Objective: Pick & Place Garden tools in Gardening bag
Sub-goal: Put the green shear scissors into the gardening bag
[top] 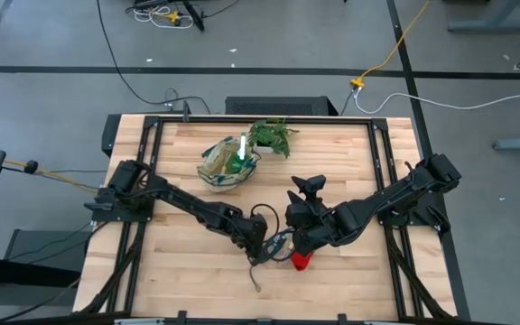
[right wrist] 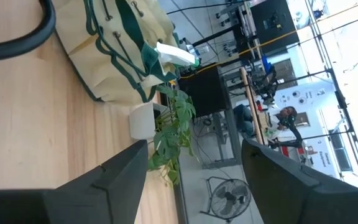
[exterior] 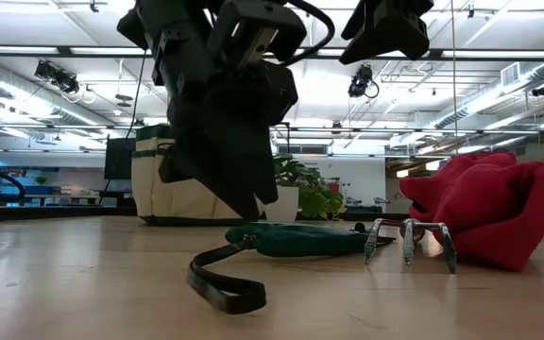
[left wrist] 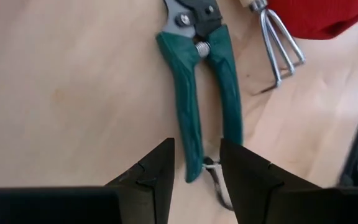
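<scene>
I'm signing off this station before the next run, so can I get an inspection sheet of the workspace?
Surface: wooden table, bare wood.
Job's things: bag with spray bottle inside; green-handled pruners, rake and red gloves lie near the front.
Clutter: potted plant beside the bag.
Grippers: left gripper open above the pruners' handle ends; right gripper open, empty.
Cables: yellow cable on the floor.
Surroundings: fan beyond the table.

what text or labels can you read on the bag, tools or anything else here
None can be read. The gardening bag, the green-handled pruners, the hand rake and the red gloves show no lettering. Posters in the room behind are too small and blurred to read.
</scene>
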### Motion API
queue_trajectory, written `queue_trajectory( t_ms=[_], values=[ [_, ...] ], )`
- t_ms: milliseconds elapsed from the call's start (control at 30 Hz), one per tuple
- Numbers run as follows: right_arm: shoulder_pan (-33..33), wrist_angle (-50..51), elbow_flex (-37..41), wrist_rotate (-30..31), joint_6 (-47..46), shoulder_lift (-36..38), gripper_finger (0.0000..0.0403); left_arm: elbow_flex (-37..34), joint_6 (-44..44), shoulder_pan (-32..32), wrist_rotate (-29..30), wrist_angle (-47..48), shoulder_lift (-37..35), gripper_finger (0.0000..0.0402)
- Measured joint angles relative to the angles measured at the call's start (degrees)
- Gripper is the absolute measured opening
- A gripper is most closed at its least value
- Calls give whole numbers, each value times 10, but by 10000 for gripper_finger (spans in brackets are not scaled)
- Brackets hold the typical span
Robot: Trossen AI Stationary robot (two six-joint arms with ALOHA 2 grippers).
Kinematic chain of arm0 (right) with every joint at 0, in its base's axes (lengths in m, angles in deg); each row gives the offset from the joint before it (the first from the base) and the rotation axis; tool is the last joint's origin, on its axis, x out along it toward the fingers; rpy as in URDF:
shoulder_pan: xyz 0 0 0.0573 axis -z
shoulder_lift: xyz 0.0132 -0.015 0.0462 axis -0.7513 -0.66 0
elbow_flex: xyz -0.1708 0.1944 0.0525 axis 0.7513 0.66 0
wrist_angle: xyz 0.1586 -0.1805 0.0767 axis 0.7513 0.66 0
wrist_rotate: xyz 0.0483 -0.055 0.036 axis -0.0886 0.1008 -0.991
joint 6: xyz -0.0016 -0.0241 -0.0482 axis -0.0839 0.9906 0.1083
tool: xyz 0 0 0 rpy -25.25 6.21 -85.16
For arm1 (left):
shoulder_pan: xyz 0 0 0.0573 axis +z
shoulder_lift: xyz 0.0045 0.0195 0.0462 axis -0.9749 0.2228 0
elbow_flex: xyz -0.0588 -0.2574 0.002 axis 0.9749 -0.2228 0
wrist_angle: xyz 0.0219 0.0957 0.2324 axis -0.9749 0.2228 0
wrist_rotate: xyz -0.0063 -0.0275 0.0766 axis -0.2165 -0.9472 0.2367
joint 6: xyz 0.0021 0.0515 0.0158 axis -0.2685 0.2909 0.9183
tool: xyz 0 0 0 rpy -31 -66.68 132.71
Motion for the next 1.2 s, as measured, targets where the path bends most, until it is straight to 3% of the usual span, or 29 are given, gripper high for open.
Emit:
queue_trajectory(
  t_ms=[533,1200],
  values=[
    [0,-1,0,0,-7,0,261,-1,-13,6,-16,27,9,135],
    [0,0,0,0,-11,0,261,0,-3,6,-33,-37,24,136]
  ],
)
